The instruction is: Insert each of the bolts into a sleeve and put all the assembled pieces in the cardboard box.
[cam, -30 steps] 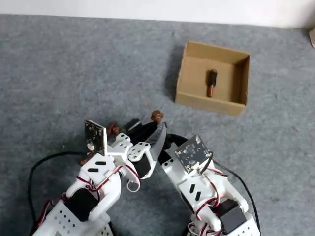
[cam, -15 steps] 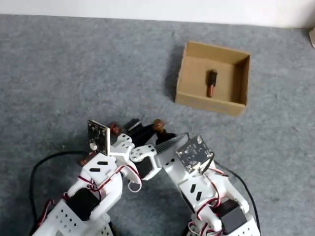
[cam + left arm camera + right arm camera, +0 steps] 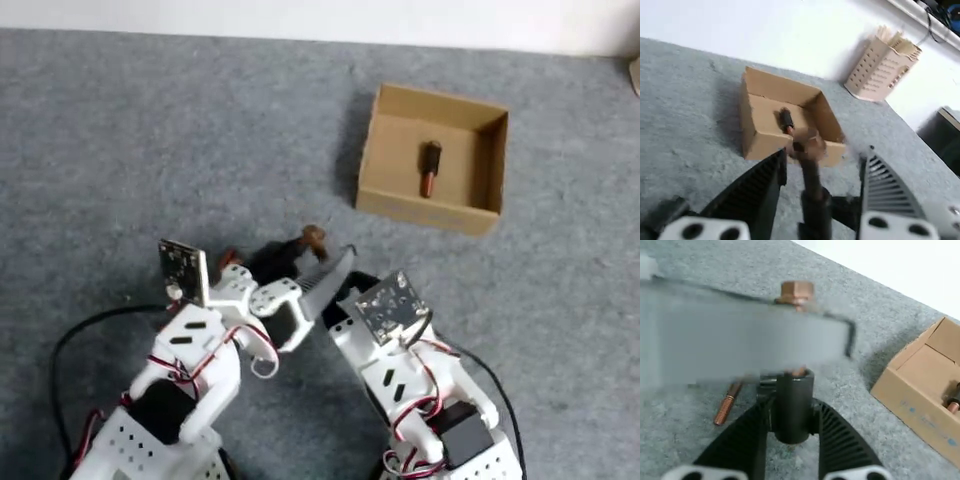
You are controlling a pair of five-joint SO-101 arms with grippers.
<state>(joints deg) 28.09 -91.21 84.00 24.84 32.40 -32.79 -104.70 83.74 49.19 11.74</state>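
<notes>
From overhead, the high camera looks steeply down on the grey table (image 3: 150,120), with the arms at its near edge and the cardboard box (image 3: 425,212) farther out. Each wrist camera sits close behind its gripper and looks low across the table. The one behind the left gripper (image 3: 825,152) faces the box squarely. The one behind the right gripper (image 3: 792,407) catches only the box's corner. All three views share the box and the bolt (image 3: 314,238), which stands in the sleeve (image 3: 792,390).

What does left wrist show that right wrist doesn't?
Left wrist, not right wrist: the stick holder standing behind the box. Right wrist, not left wrist: a loose bolt lying flat beside the sleeve. Both: the box, the finished piece inside it, and the bolt standing upright in the sleeve.
</notes>
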